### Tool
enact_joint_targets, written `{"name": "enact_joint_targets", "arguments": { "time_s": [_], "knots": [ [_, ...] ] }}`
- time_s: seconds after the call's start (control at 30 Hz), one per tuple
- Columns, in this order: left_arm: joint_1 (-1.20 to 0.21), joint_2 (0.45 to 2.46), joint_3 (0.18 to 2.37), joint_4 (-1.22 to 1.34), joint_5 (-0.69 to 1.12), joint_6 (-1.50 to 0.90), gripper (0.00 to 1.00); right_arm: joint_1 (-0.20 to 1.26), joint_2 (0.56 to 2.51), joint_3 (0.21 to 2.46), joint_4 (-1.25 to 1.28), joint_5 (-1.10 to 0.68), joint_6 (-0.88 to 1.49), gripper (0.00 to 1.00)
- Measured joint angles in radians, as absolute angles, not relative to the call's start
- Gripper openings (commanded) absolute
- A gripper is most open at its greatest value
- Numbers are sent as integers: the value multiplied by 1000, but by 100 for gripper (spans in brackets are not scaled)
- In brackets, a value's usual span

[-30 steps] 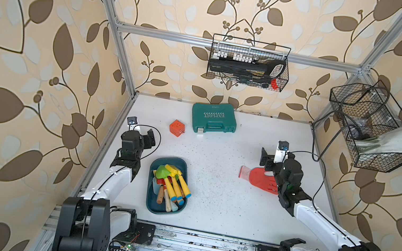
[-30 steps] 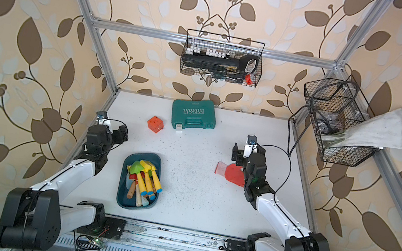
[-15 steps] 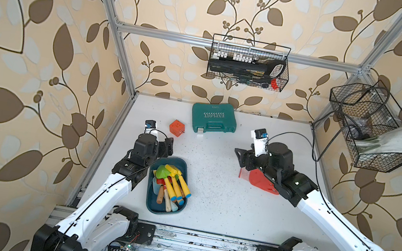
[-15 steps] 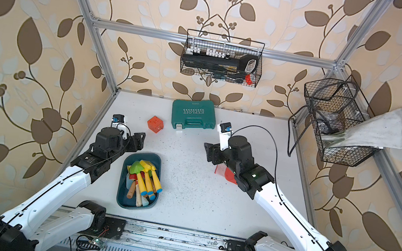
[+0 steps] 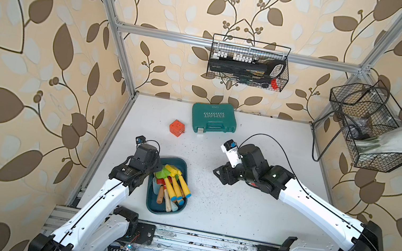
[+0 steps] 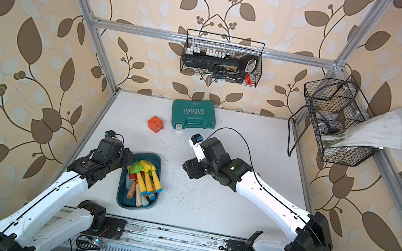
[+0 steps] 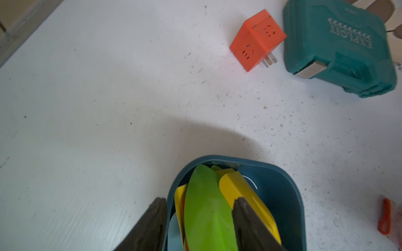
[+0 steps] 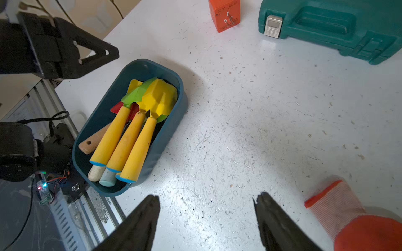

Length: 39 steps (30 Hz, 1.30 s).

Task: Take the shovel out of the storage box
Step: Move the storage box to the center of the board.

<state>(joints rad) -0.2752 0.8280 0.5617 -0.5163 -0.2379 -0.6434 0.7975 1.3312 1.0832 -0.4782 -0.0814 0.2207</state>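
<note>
Straddling the rim of the smooth, rounded box (image 7: 280,191) and a glossy green shovel (image 7: 205,219), the left gripper (image 7: 199,200) stands spread; the right gripper (image 8: 207,195) gapes over speckled white tabletop (image 8: 261,108).

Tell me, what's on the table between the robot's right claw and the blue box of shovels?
Nothing. Between the right gripper and the storage box there is only bare white table with small specks. The right wrist view shows it best.

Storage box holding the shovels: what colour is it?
The storage box is plain dark teal-blue; it shows best in the right wrist view.
</note>
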Motion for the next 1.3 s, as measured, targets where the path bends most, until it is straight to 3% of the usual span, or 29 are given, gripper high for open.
{"name": "enact_joint_targets", "arguments": {
  "time_s": [0.2, 0.53, 0.8, 1.3],
  "knots": [
    [-275, 805, 504, -553, -284, -687, 51, 797, 1348, 1097, -495, -118, 224, 67],
    [-275, 902, 501, -522, -294, -712, 44, 797, 1398, 1130, -514, -164, 228, 65],
    [-275, 915, 500, -489, -315, -726, 23, 797, 1424, 1153, -514, -201, 223, 65],
    [-275, 940, 480, -424, -312, -717, 22, 797, 1422, 1153, -513, -218, 223, 67]
  ]
}}
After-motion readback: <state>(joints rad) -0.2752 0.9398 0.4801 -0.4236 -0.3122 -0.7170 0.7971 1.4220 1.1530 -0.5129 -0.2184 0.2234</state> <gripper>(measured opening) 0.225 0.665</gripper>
